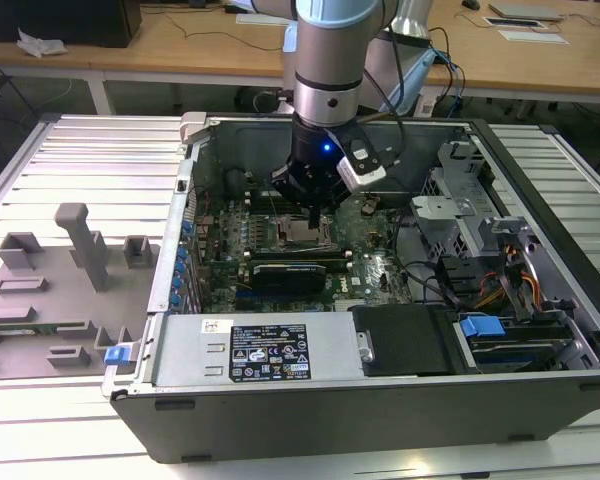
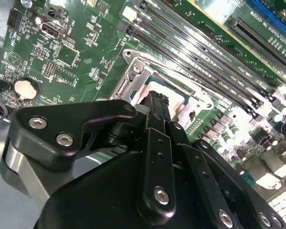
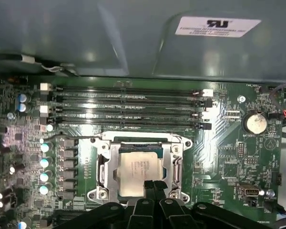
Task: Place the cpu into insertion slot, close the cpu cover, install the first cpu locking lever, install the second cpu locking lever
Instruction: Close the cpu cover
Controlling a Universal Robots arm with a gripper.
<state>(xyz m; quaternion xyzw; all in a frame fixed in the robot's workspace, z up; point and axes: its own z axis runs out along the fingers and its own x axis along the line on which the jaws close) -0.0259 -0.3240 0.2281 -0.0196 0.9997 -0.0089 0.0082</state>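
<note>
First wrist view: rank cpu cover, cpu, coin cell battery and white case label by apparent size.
1. cpu cover
2. cpu and white label: similar area but different shapes, and the label sits on the case wall, so not ranked against each other
3. coin cell battery

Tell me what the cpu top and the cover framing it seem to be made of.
The cpu: apparently metal, a matte pale silvery-beige top with a soft, even sheen. The cpu cover: probably stamped sheet metal, bright silvery, with hard glints along its bent edges. Which alloys, the look leaves open.
</note>
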